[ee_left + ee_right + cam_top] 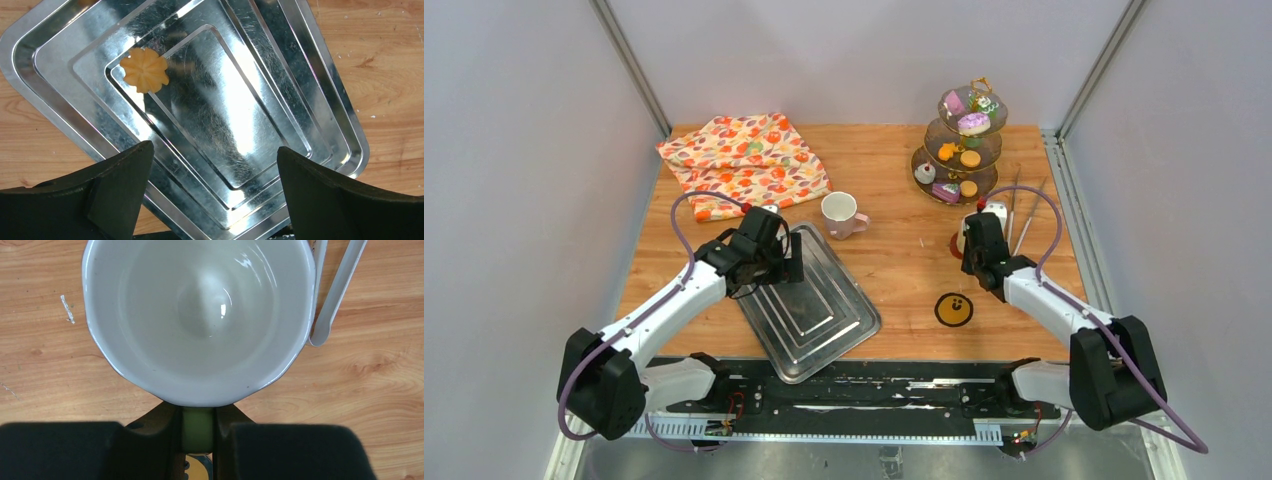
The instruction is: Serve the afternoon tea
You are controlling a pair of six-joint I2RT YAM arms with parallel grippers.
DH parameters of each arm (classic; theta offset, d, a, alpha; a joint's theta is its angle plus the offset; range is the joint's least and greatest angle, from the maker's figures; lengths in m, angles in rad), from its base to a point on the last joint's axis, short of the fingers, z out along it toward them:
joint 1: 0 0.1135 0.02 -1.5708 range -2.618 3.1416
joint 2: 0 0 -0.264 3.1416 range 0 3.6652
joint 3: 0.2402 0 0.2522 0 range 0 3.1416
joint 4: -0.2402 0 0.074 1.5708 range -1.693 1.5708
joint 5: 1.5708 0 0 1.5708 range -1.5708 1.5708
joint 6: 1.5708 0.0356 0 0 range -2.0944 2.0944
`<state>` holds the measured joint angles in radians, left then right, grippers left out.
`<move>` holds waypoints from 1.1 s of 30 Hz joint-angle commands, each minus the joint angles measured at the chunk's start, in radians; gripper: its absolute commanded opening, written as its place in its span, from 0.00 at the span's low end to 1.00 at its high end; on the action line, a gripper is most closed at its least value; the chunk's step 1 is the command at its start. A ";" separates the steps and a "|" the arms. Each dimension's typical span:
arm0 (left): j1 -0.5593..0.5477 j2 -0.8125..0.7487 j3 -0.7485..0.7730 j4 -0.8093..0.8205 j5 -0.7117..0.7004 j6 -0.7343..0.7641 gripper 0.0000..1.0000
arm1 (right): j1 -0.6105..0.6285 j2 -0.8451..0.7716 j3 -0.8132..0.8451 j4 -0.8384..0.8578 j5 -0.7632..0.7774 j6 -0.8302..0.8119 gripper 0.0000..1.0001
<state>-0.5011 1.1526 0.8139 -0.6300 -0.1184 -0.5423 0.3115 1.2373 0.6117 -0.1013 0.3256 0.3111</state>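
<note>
Right wrist view: the right gripper (pixel 198 440) pinches the green handle (pixel 197 426) of the pale-green mug (pixel 200 315), which is upright and empty, with metal tongs (pixel 340 290) just beside its right rim. From above, that arm hides most of the mug, so whether it rests on the wooden table (pixel 894 270) is unclear. A round yellow-orange coaster (pixel 953 309) lies nearer. The left gripper (pixel 215 195) hangs spread wide over the steel tray (pixel 300 100), where one orange flower cookie (pixel 144 69) lies. A pink mug (pixel 839 212) stands just beyond the tray. The floral cloth (pixel 744 160) lies far left, and the pastry-laden three-tier stand (pixel 943 104) is far right.
</note>
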 commanded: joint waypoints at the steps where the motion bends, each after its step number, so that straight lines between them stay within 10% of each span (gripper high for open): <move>1: -0.010 0.006 0.034 0.003 -0.014 -0.001 0.98 | -0.018 0.010 -0.014 0.069 -0.008 0.031 0.01; 13: -0.011 -0.011 0.025 0.003 -0.016 -0.001 0.98 | -0.018 0.052 0.012 0.038 -0.047 0.045 0.04; 17: -0.011 -0.008 0.037 -0.014 -0.048 -0.005 0.98 | -0.017 0.009 0.035 -0.033 -0.045 0.052 0.56; 20: -0.011 -0.007 0.046 -0.022 -0.057 -0.005 0.98 | -0.018 -0.044 0.060 -0.086 -0.047 0.042 0.73; 33: -0.027 0.000 0.099 -0.020 -0.041 0.034 0.98 | 0.033 -0.237 0.255 -0.249 -0.189 -0.060 0.76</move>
<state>-0.5194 1.1538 0.8829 -0.6502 -0.1429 -0.5228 0.3107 1.0004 0.7959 -0.2844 0.2077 0.2943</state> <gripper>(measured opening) 0.982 0.760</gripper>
